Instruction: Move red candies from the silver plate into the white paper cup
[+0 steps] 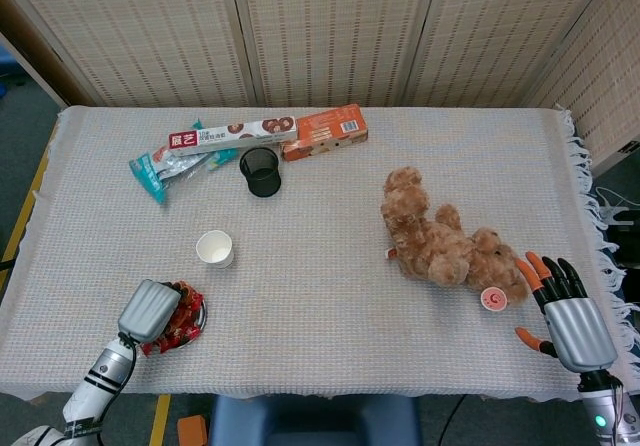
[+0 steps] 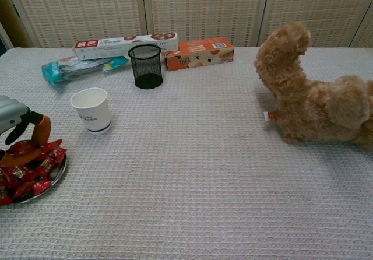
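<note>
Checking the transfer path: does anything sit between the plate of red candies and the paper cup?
Nothing visible does. Bare tablecloth lies between the plate and the paper cup. The mesh pen holder stands behind the cup, off that line.

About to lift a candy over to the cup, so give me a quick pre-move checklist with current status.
1. Left hand over the silver plate: ok.
2. Red candy actually held: cannot tell; fingers touch the red candies.
3. White paper cup upright, mouth open: ok.
4. Path from plate to cup unobstructed: ok.
5. Black mesh cup stands apart behind the cup: ok.
6. Right hand parked open, away from the work: ok.
</note>
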You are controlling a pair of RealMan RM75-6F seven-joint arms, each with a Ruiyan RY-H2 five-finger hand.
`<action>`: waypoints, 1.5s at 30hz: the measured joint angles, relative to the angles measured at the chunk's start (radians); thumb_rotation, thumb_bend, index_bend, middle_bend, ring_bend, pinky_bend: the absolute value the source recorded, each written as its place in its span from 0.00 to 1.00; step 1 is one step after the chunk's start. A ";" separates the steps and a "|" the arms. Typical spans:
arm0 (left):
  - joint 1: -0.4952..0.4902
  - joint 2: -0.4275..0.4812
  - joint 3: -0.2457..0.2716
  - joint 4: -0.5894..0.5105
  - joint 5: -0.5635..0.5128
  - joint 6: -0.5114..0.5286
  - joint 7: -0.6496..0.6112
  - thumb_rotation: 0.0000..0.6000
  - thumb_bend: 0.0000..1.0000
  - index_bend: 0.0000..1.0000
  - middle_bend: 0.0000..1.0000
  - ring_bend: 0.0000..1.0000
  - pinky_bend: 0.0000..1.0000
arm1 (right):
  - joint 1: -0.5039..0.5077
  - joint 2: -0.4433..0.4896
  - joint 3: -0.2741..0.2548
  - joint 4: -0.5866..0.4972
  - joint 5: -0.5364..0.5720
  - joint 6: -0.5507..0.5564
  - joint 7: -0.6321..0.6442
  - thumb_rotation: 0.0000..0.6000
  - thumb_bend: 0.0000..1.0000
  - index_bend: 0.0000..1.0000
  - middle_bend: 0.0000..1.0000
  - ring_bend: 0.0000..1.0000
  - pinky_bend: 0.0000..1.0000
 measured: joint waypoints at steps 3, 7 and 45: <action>-0.006 0.009 -0.008 -0.009 0.000 0.001 -0.008 1.00 0.75 0.75 0.72 0.68 1.00 | 0.000 0.000 0.000 -0.001 0.001 0.000 0.000 1.00 0.06 0.00 0.00 0.00 0.00; -0.030 0.033 -0.029 -0.048 0.000 -0.008 -0.016 1.00 0.75 0.75 0.72 0.69 1.00 | 0.002 -0.002 0.002 -0.002 0.006 -0.007 -0.006 1.00 0.06 0.00 0.00 0.00 0.00; -0.316 -0.052 -0.194 0.100 -0.180 -0.235 -0.027 1.00 0.74 0.75 0.71 0.65 1.00 | -0.010 0.021 0.002 -0.015 -0.005 0.014 0.030 1.00 0.06 0.00 0.00 0.00 0.00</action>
